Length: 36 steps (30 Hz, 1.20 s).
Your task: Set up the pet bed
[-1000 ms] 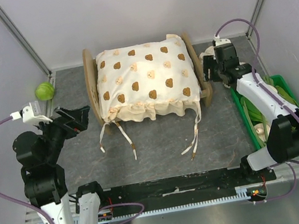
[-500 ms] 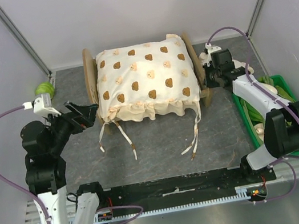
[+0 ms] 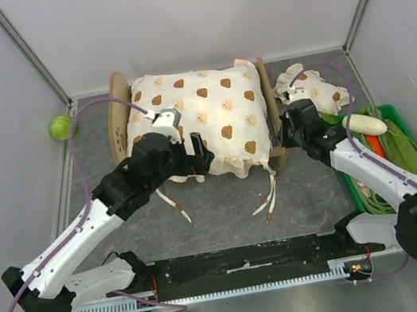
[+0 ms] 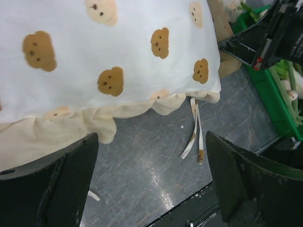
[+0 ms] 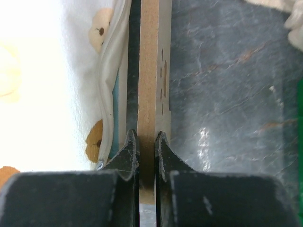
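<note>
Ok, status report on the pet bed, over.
Right gripper shut on pet bed end board. Left gripper open at cushion front edge. Cushion ties loose on table.

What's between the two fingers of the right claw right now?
The wooden end board of the pet bed, held edge-on in the right claw; the right wrist view shows it.

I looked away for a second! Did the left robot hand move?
Yes. The left gripper swung right, away from the green ball, to the cushion.
</note>
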{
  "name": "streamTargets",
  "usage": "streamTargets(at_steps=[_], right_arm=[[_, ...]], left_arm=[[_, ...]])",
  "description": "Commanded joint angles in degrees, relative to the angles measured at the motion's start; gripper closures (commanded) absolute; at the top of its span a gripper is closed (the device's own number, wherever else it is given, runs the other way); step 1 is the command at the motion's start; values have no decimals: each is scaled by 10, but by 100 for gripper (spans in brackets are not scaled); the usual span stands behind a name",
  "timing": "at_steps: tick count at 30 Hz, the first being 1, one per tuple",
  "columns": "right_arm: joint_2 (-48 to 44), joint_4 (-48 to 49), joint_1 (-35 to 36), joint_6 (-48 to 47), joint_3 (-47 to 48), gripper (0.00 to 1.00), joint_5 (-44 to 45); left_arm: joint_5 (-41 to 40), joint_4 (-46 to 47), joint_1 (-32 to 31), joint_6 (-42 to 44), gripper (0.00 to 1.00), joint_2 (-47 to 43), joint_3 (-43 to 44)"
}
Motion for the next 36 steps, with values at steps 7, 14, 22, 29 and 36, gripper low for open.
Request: streamTargets(at_steps=[7,14,22,29,36], right_arm=[[-73,46,109,176,-88,100,-101],[-88,127,133,264,-128,100,-31],[-39,157,140,264,-100,100,-31],[-46,171,143,231,-101,96,-66],[-59,155,144,203,-92,93,-77]], left_arm=[[-35,85,-80,-98,0,86,-21],[-29,104,-125,-179,0,130,-47],[-69,104,-140,-200,5,138,-54],[-113,100,-139,-175,17,182,-29],[-149,100,-139,-212,17,219,-32]])
